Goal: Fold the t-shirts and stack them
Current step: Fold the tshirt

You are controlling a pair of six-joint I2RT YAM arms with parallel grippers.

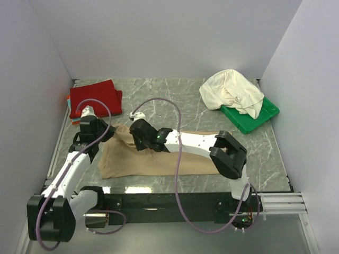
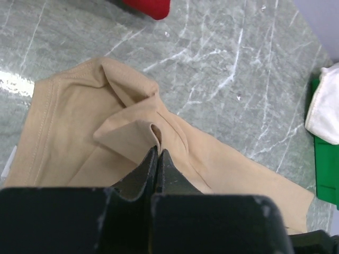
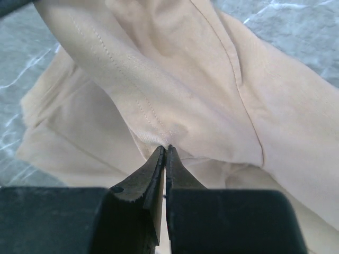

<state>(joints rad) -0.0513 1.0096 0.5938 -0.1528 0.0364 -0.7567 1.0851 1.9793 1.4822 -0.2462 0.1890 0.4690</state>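
1. Landmark: the green tray (image 1: 266, 115), at the far right of the marbled table (image 1: 175, 95). All places below are given from it.
2. Tan t-shirt (image 1: 132, 161): lies well to the left of the green tray and nearer the arm bases. It is spread out lengthwise and mostly flat, with its left end raised into a rumpled peak.
3. Left gripper (image 2: 158, 152): jaws pressed together on a small doubled fold of the tan t-shirt, at the end farthest from the green tray. This pinch is what holds the peak up off the table.
4. Right gripper (image 3: 165, 151): jaws drawn almost together, with a stitched seam of the same shirt nipped at the tips. It stands just on the tray side of the left gripper. Two close holds on one end probably serve to lift or turn that end for a fold.
5. Cream-white t-shirt (image 1: 230, 91): heaped unfolded, partly on the green tray's far-left corner and partly on the table, and judged to be waiting its turn.
6. Red t-shirt (image 1: 95, 98): folded flat at the far left, well apart from the green tray. It likely marks the stack site.
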